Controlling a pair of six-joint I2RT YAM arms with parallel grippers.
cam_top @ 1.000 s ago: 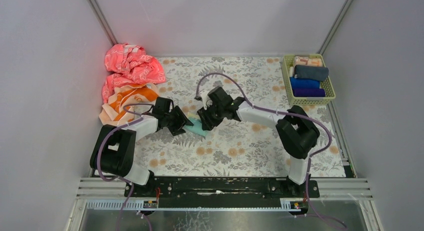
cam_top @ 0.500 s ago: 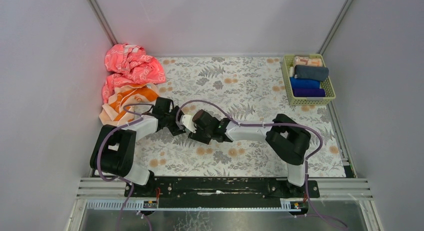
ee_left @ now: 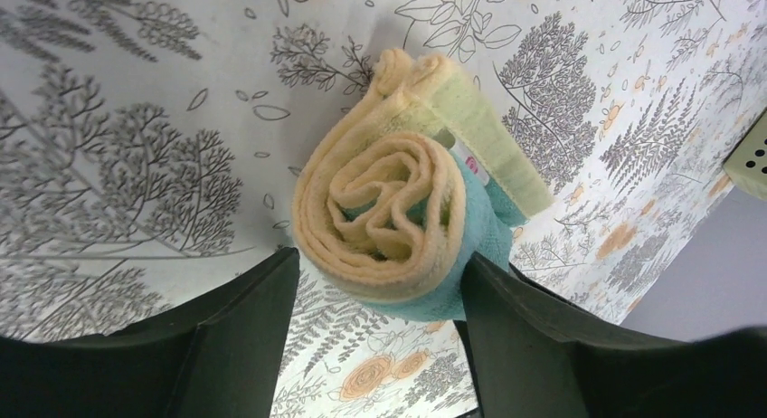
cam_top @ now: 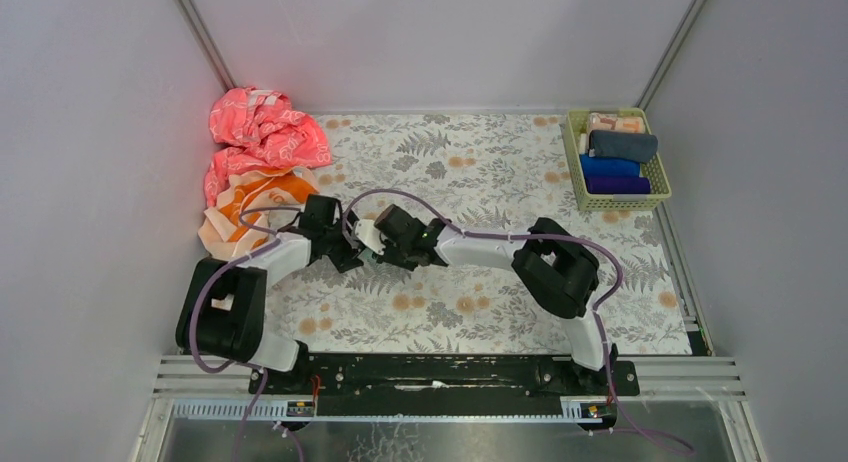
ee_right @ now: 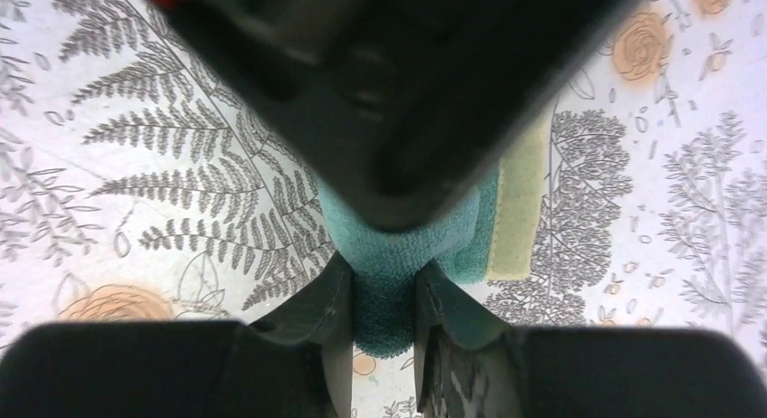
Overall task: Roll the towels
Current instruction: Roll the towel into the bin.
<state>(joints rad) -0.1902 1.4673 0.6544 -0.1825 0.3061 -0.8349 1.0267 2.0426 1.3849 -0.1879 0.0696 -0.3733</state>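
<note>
- Floral-print tabletop, pale walls on three sides, both arms reaching in to meet left of centre.
- right gripper: jaws nearly together, pinching a fold of teal cloth between the fingertips.
- left gripper: jaws wide, one finger on each side of the roll's end. The fingers look to be against it, but I can't tell whether they are squeezing.
- mint-teal towel: rolled up, lying on the tabletop between the two grippers. Teal outside, pale yellow spiral at the end, a loose yellow edge strip along one side. Top view hides it almost fully under the grippers.
- orange-and-peach towel: unrolled and crumpled by the left wall, just beyond the left arm.
- pink cloth: bunched in the far-left corner, touching the orange one.
- green basket: far-right corner, well apart from the arms, holds rolled cloths in peach, grey, blue and purple.
</note>
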